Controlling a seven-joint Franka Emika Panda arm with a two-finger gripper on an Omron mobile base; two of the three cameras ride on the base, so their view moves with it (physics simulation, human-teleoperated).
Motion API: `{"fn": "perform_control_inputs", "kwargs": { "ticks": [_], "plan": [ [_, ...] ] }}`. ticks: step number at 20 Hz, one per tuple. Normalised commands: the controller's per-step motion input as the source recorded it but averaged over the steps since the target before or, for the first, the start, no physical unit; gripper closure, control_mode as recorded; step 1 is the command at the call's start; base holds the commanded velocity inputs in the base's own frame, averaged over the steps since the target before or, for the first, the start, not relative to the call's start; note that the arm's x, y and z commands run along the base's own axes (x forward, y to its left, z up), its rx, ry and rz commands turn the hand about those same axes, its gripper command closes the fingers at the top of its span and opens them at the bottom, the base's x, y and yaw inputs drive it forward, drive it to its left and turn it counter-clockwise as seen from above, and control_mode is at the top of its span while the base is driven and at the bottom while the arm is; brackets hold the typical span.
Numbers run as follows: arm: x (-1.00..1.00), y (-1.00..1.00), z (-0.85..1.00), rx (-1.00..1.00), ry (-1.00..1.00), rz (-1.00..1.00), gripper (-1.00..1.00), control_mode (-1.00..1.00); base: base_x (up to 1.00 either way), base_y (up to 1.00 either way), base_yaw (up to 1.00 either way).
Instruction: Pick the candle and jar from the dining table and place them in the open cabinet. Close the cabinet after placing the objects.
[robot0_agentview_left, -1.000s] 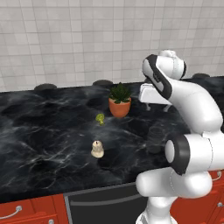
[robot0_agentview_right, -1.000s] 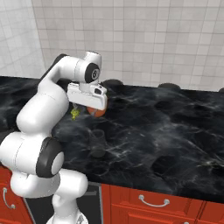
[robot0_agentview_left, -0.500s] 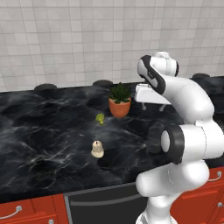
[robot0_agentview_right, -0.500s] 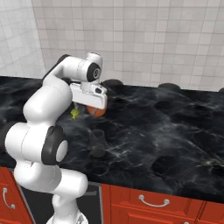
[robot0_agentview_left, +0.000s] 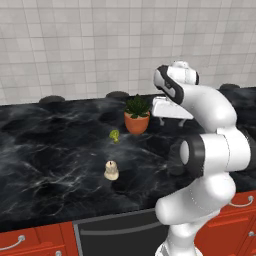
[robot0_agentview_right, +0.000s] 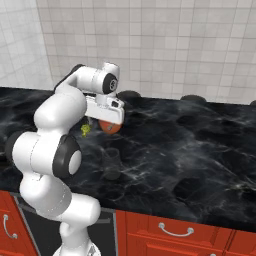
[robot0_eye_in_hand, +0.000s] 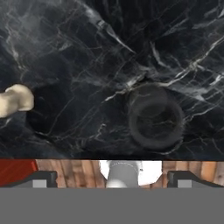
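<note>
Gripper (robot0_agentview_left: 172, 109) high over the table (robot0_agentview_left: 50, 145), jaws wide open and empty, jar (robot0_eye_in_hand: 155, 117) standing below but off toward the right jaw, candle (robot0_eye_in_hand: 15, 100) well off to one side, apart from the jar

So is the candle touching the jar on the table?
Apart. The hand view shows bare marble between the candle and the jar; the left base view agrees.

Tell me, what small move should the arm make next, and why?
Probably lower the open gripper toward the jar. The hand view looks down on the jar's round top, well right of centre between the finger tips, and the jar stands untouched on the dining table, with the candle off to one side.
</note>
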Motion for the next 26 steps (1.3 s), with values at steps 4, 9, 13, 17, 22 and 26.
{"fn": "perform_control_inputs", "kwargs": {
  "ticks": [4, 9, 13, 17, 22, 26],
  "plan": [
    [0.02, 0.0, -0.42, 0.0, -0.01, 0.0, -1.0, -1.0, 0.0, 0.0, 0.0],
    [0.0, -0.04, -0.46, -0.01, -0.06, 0.0, -1.0, -1.0, 0.0, 0.0, 0.0],
    [0.0, -0.03, -0.34, 0.0, -0.09, 0.0, -1.0, -1.0, 0.0, 0.0, 0.0],
    [-0.04, -0.01, -0.31, 0.0, -0.08, 0.0, -1.0, -1.0, 0.0, 0.0, 0.0],
    [-0.18, 0.0, -0.42, 0.0, 0.0, 0.0, -1.0, -1.0, 0.0, 0.0, 0.0],
    [-0.04, 0.0, -0.19, 0.0, 0.0, 0.0, -1.0, -1.0, 0.0, 0.0, 0.0]
  ]
}}
